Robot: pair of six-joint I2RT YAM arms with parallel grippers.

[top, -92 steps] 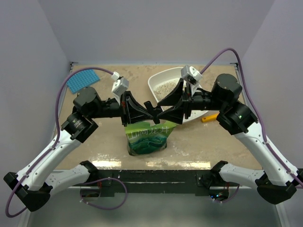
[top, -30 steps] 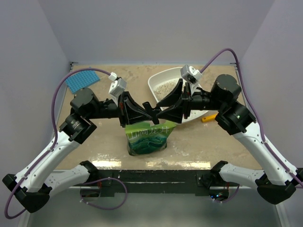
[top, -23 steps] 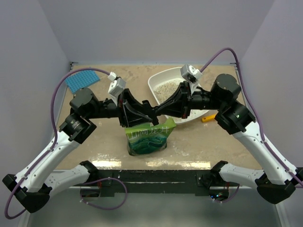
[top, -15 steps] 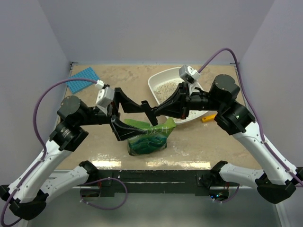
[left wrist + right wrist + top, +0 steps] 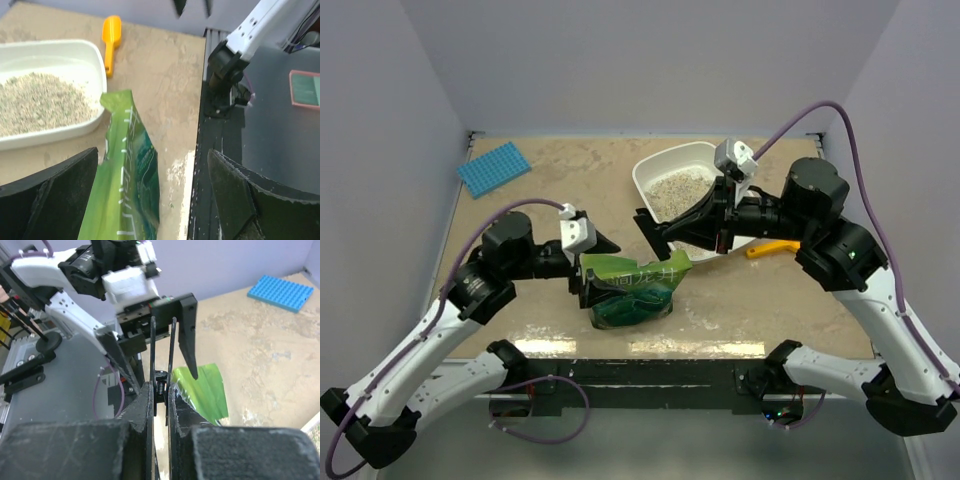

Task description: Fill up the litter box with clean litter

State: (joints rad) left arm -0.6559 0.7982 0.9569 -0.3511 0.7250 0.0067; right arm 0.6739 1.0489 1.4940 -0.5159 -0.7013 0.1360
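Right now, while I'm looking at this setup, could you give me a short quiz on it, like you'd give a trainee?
1. True or false: the litter box already has some clean litter in it.
2. Which claw is shut? A) left claw B) right claw C) both
3. What colour is the scoop lying beside the litter box?

Key:
1. True.
2. B. The left claw stands open by the green bag.
3. Orange-yellow.
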